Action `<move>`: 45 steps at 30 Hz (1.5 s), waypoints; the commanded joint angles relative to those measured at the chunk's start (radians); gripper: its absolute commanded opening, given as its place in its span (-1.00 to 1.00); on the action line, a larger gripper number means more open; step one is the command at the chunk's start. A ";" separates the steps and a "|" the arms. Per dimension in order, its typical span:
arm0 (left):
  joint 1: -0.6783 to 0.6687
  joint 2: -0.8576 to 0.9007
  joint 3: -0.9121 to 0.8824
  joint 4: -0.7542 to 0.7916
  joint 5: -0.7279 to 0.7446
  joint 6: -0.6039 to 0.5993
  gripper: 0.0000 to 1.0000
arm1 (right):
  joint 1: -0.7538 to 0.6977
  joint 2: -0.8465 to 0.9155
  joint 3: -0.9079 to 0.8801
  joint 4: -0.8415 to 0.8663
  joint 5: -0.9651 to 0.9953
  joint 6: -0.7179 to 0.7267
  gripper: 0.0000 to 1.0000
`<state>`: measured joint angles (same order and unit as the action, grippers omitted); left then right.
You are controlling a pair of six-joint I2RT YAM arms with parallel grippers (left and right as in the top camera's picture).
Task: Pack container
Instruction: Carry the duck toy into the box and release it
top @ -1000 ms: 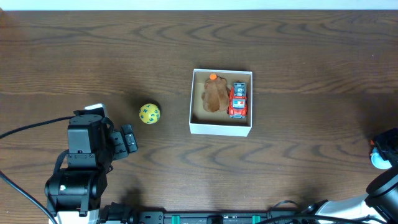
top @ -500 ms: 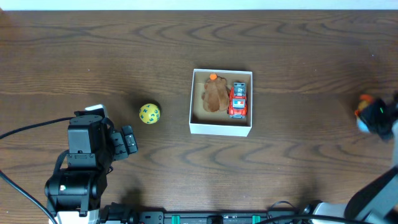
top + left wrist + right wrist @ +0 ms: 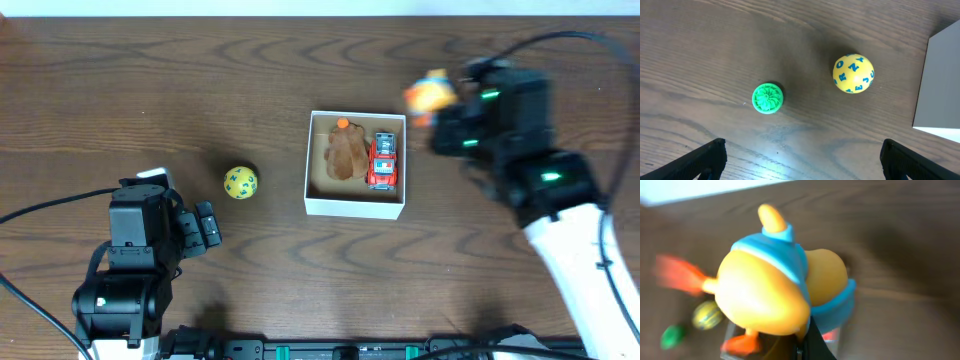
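Note:
The container, a low white box with a tan inside, sits mid-table and holds a brown toy and a red toy car. My right gripper is shut on a yellow and blue duck toy and holds it in the air just beyond the container's far right corner. The duck fills the right wrist view, blurred. My left gripper is open and empty, left of a yellow ball. In the left wrist view the ball and a green round toy lie ahead of the open fingers.
The container's white side wall shows at the right edge of the left wrist view. The green toy is hidden under my left arm in the overhead view. The table is dark brown wood, with a pale strip along its far edge.
My right arm swept from the table's lower right edge up and left to beside the container, carrying the duck toy. The left arm, the ball and the container have not moved.

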<state>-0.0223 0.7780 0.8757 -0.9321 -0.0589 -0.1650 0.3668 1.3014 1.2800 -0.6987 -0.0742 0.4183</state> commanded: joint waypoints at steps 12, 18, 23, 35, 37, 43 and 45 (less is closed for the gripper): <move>0.004 -0.002 0.016 -0.002 -0.004 -0.013 0.96 | 0.315 0.324 0.011 0.098 0.139 -0.315 -0.98; 0.004 -0.002 0.016 -0.002 -0.004 -0.013 0.96 | 0.317 0.410 0.011 0.159 0.084 -0.391 -0.97; 0.004 -0.002 0.016 -0.002 -0.004 -0.013 0.96 | 0.317 0.465 0.011 0.182 0.084 -0.416 -0.98; 0.004 -0.002 0.016 -0.002 -0.004 -0.013 0.96 | 0.317 0.665 0.011 0.171 0.021 -0.437 -0.98; 0.004 -0.002 0.016 -0.002 -0.004 -0.013 0.96 | 0.317 0.692 0.011 0.163 0.021 -0.447 -0.98; 0.004 -0.001 0.016 -0.002 -0.004 -0.013 0.96 | 0.317 0.709 0.011 0.146 0.046 -0.451 -0.98; 0.004 -0.002 0.016 -0.002 -0.004 -0.013 0.96 | 0.317 0.698 0.014 0.145 0.061 -0.451 -0.97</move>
<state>-0.0223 0.7780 0.8757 -0.9329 -0.0589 -0.1650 0.6857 1.9392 1.3144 -0.5461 -0.0860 -0.0120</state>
